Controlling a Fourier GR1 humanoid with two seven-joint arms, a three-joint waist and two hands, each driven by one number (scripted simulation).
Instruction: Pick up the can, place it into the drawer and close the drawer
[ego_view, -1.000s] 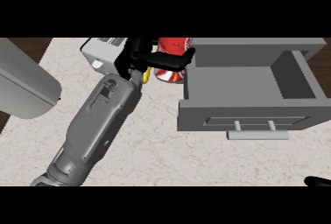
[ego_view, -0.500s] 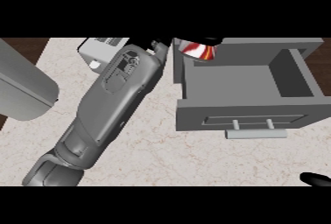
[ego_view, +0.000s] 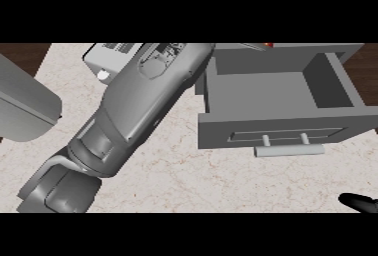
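Note:
My left forearm (ego_view: 140, 110) runs from the lower left up to the view's top edge, and the left hand itself lies beyond that edge, out of sight. A thin red sliver of the can (ego_view: 266, 45) shows at the top edge, over the back wall of the open grey drawer (ego_view: 221, 132). The inside of the drawer holds nothing that I can see. Its bar handle (ego_view: 289, 150) faces me. Only a black tip of my right hand (ego_view: 360, 202) shows at the lower right edge.
A light grey boxy appliance (ego_view: 107, 59) stands at the top left, partly behind my forearm. A large rounded grey object (ego_view: 22, 110) sits at the counter's left edge. The speckled counter (ego_view: 221, 180) spreads in front of the drawer.
The left arm has stretched farther up and to the right, carrying the hand and the can past the top edge; only a sliver of the can remains visible. The drawer sits slightly farther left in the view.

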